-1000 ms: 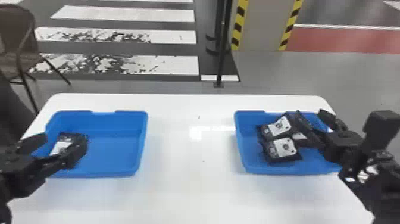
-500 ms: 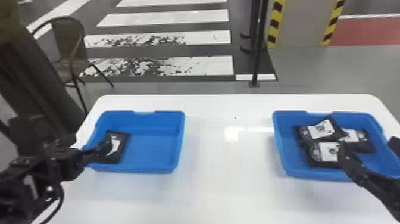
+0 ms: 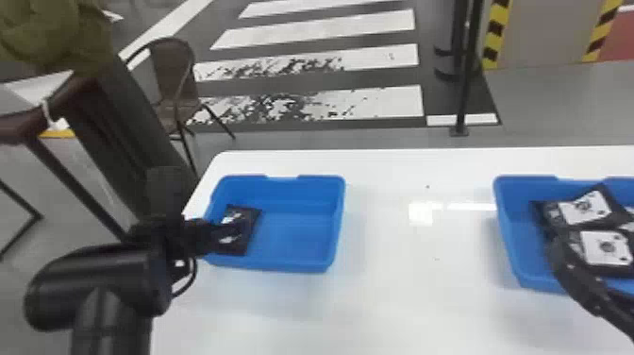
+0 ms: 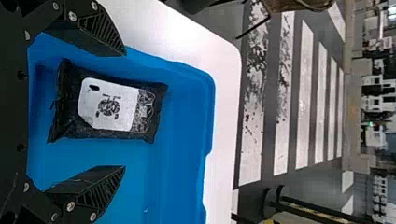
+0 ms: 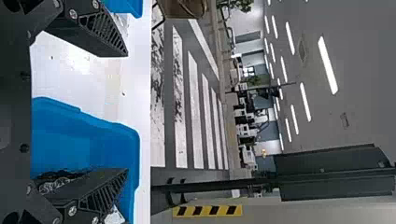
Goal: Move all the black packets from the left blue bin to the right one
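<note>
The left tool (image 3: 236, 230) is at the packet (image 4: 109, 105) in the left part of the left blue bin (image 3: 302, 238), its two fingers spread wide and holding nothing, the packet lying flat with its white label up. On the right, the other tool (image 3: 578, 278) is over the near left part of the right blue bin (image 3: 512, 226), also wide open and empty, close to a group of black packets (image 3: 606, 248) that overlap there. Both bins sit on the white worktop (image 3: 401, 292), well apart, with a chair (image 3: 177, 80) beyond its far left corner.
</note>
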Available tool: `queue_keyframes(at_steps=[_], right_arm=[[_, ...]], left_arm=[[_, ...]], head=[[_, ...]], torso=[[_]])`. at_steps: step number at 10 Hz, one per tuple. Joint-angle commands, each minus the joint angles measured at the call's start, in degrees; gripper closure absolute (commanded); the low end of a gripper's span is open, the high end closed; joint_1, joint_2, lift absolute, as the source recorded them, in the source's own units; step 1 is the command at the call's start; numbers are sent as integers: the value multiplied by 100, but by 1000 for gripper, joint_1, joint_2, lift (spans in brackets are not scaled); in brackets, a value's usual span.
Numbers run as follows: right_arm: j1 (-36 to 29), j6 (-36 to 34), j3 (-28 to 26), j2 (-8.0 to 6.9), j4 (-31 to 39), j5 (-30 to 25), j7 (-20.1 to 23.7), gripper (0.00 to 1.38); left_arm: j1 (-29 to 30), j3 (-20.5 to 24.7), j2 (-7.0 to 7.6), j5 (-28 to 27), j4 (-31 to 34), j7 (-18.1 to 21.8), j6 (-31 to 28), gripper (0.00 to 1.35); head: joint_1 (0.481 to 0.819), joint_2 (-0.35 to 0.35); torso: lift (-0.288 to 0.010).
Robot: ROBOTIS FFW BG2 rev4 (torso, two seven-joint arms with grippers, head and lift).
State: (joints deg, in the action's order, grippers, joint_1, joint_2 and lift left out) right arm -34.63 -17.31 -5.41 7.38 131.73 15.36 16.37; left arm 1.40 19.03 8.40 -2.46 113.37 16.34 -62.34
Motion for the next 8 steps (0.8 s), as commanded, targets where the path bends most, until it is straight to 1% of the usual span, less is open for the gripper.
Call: queue_keyframes(at_steps=[1,5,8], right_arm=[[32,-12,62,1,-32,40,51,153],[88,-68,119,1,-46,143,156,153],[102,-96,130,1,-88,269,183,153]], left_arm=[[-435,-143,74,-131,-474,-17,-347,186],[-885,-166,153,-245,-1135,-79,-615,186],[-1054,-200,153,-211,-1332,-79,-741,190]], head=[[695,258],[695,282],[695,289]], torso=[[-140],[-140],[-140]])
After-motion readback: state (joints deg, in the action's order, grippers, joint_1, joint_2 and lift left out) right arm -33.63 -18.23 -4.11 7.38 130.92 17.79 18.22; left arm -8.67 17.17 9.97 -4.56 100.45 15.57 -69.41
